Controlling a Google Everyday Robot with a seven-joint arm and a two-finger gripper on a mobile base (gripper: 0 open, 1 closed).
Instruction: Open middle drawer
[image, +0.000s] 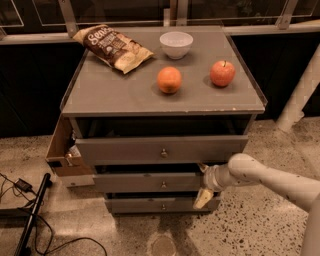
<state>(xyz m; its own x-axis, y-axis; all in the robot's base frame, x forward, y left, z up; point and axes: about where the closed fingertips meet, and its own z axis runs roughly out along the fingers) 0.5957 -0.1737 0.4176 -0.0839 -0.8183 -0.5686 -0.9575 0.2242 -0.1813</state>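
Observation:
The middle drawer (145, 183) is the second of three stacked grey fronts, with a small round knob (163, 184) at its centre. It stands a little out from the cabinet. My gripper (202, 183) is at the right end of this drawer's front, coming in from the right on a white arm (270, 177). Its jaws are open, one fingertip (202, 167) above the front's top edge and the other below its bottom edge. The knob is free, to the left of the gripper.
The top drawer (125, 150) is pulled out furthest; the bottom drawer (145, 205) sits lowest. On the cabinet top lie a chip bag (112, 47), white bowl (176, 44), orange (169, 80) and apple (222, 73). A cardboard box (59, 150) and cables (22, 187) are at the left.

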